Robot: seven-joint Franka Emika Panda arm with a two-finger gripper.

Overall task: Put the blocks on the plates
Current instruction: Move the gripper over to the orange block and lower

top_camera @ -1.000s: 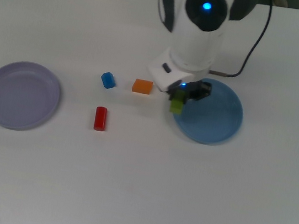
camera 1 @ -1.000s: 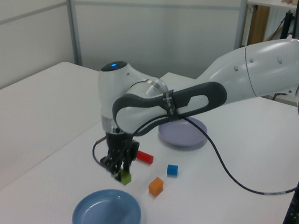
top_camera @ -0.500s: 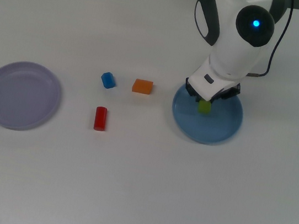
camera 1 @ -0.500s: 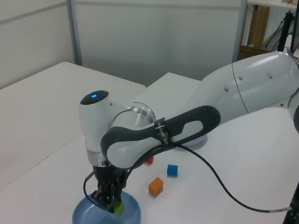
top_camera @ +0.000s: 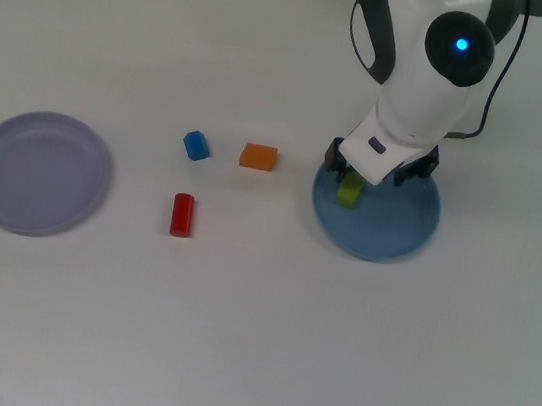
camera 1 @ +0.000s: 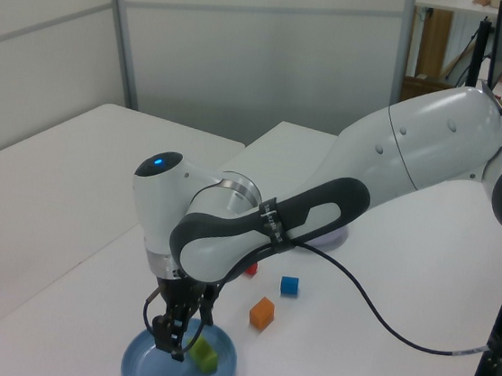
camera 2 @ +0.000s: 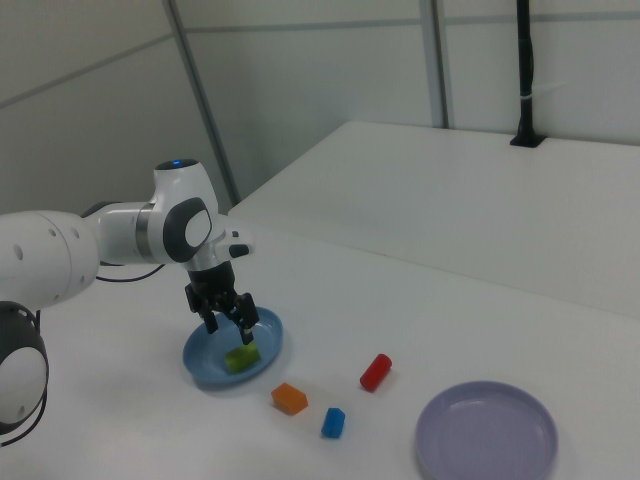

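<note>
Top view, L to R: lavender plate (top_camera: pixel 39 172) bare; red cylinder (top_camera: pixel 181 215), blue block (top_camera: pixel 195 145), orange block (top_camera: pixel 258 157) on table betw. plates. Green block (top_camera: pixel 350 190) lies in blue plate (top_camera: pixel 387 238); gripper (top_camera: pixel 377 172) just above it, fingers apart, holding nothing.

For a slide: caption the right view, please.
Open gripper above green block lying on blue plate; three blocks and lavender plate wait.

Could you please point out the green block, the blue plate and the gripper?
green block (top_camera: pixel 351 190), top view, on its upper face.
blue plate (top_camera: pixel 403 232), top view, on its bare floor.
gripper (camera 2: pixel 230 320), right view, midway between the fingertips.
</note>
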